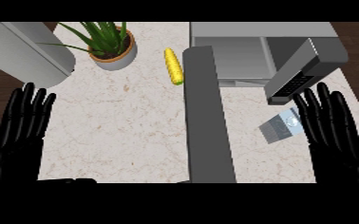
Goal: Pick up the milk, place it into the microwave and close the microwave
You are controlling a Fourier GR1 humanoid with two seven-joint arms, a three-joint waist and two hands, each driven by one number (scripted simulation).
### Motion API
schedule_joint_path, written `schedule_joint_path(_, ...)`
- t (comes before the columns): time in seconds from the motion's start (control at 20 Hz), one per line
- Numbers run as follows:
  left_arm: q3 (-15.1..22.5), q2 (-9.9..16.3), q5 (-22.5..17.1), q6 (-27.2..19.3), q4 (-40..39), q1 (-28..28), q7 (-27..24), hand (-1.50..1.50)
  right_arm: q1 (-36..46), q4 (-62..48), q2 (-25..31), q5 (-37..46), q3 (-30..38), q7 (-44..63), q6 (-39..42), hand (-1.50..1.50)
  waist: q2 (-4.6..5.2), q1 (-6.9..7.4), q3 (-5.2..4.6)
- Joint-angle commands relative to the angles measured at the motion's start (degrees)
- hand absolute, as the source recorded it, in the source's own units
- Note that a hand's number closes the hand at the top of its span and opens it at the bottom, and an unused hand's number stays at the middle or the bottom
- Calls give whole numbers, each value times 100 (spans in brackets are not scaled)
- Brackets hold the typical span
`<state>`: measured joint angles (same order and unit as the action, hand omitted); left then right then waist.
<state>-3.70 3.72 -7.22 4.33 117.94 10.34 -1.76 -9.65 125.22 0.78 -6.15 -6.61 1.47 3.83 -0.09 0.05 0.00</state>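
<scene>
The milk carton [282,126] lies on the table [126,118] just beside the right hand [329,123], whose fingers are spread straight. The left hand [24,123] rests open likewise. The microwave [266,52] stands with its door [208,118] open

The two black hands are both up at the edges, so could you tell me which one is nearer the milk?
The right hand: the milk carton lies just beside its fingers, while the left hand rests across the counter.

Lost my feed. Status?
Left hand open, resting. Right hand open beside milk, not gripping. Microwave open; its door stands left of milk.
</scene>
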Motion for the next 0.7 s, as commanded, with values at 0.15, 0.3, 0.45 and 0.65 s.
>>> schedule_joint_path(0.15, 32, -65, 49, 120, 165, 395, -181, -150, -539, -311, -76, 813, -221, -860, -545, -150, 2, -8, 1)
schedule_joint_path(0.3, 139, -197, 66, 431, -5, 1090, -956, -150, -599, 147, 3, 918, -2, -374, -661, -150, -2, 3, -3)
schedule_joint_path(0.45, 279, -264, 118, 317, 568, 1187, -488, -150, -192, -487, -77, 1097, 72, -785, -1068, -150, 3, 16, 0)
schedule_joint_path(0.65, -8, -218, -60, 646, 392, 1695, -1088, -150, -203, -815, -47, 1085, 347, -993, -1177, -150, 2, 30, -1)
